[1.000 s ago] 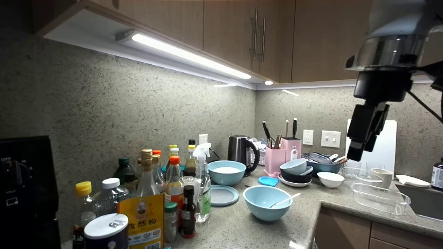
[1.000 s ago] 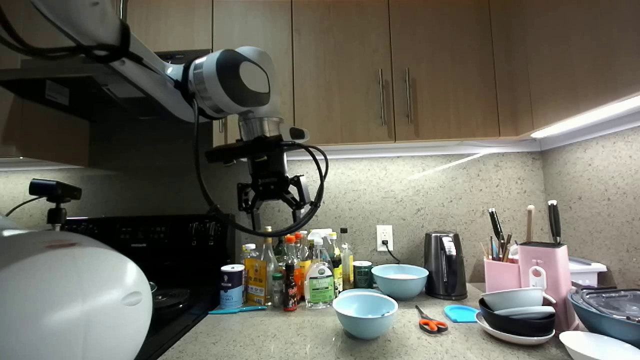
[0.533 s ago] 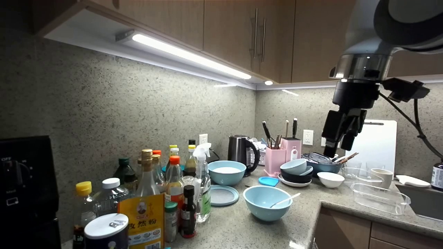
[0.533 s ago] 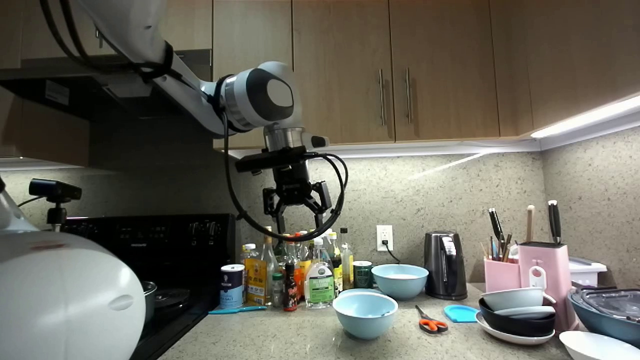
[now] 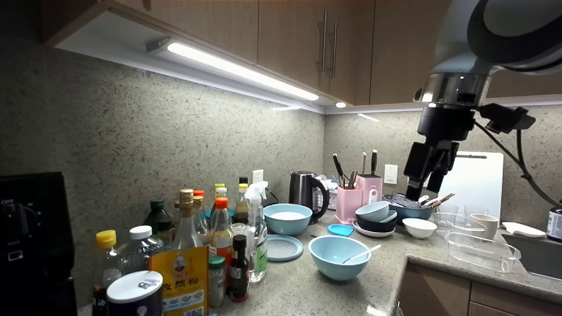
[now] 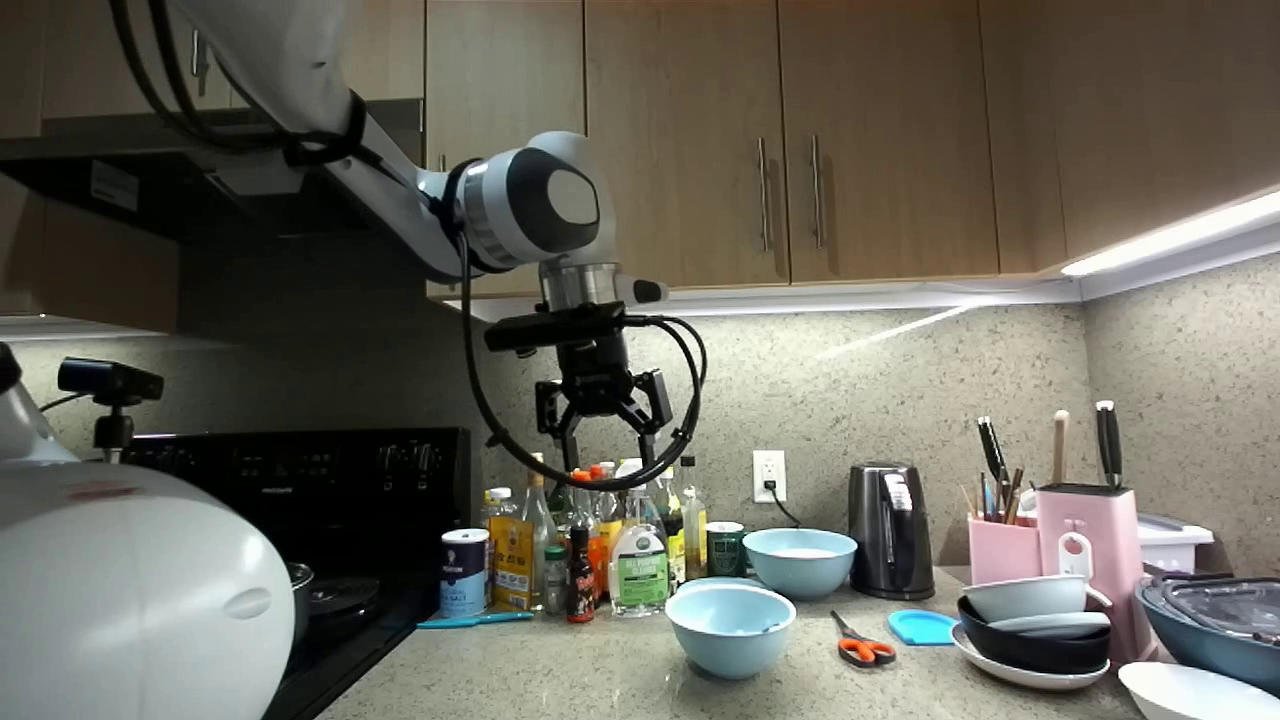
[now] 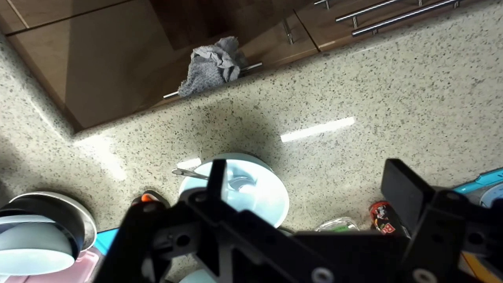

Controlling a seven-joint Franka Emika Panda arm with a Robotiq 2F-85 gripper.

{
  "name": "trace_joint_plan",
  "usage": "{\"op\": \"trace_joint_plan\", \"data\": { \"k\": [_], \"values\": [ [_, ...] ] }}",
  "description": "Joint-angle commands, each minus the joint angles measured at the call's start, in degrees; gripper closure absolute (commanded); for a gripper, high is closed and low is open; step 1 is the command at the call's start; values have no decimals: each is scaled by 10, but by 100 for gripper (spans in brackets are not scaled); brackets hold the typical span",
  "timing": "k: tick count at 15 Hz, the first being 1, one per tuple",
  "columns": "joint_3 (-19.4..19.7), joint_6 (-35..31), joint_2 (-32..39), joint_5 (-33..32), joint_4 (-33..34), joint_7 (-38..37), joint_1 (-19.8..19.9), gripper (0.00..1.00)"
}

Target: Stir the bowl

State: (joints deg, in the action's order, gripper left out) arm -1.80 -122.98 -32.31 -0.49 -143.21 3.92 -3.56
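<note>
The light-blue round bowl (image 5: 334, 268) stands upright on the counter; it also shows in an exterior view (image 6: 730, 650) and in the wrist view (image 7: 270, 200). A pale spoon (image 5: 363, 253) leans in it, its handle sticking out over the rim; in the wrist view the handle (image 7: 188, 173) points left, and part of the spoon is hidden behind a finger. My gripper (image 5: 423, 186) is open and empty, high above the counter. In an exterior view the gripper (image 6: 608, 455) hangs above and left of the bowl. In the wrist view the gripper (image 7: 305, 169) has its left finger overlapping the bowl.
Several bottles (image 6: 638, 570) stand near the wall. Another light-blue bowl (image 6: 800, 565), a kettle (image 6: 890, 530), orange-handled scissors (image 6: 866, 652), stacked dishes (image 6: 1040, 640) and a pink knife block (image 6: 1095, 560) are behind or right. The counter's front edge (image 7: 232, 84) shows with a grey cloth (image 7: 212, 67).
My gripper has moved toward the bowl's side, leftward in one exterior picture and rightward and lower in the opposite one. It stays open. The bowl and spoon have not moved.
</note>
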Motion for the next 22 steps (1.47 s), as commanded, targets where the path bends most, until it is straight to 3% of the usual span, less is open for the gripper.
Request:
{"op": "trace_joint_plan", "data": {
  "k": [1,9,16,22],
  "values": [
    [19,-31,77,-8,39,31,6,0],
    [40,-79,210,2,127,64,10,0],
    [34,-69,214,2,130,46,12,0],
    [45,-87,327,-19,197,45,34,0]
  ]
}}
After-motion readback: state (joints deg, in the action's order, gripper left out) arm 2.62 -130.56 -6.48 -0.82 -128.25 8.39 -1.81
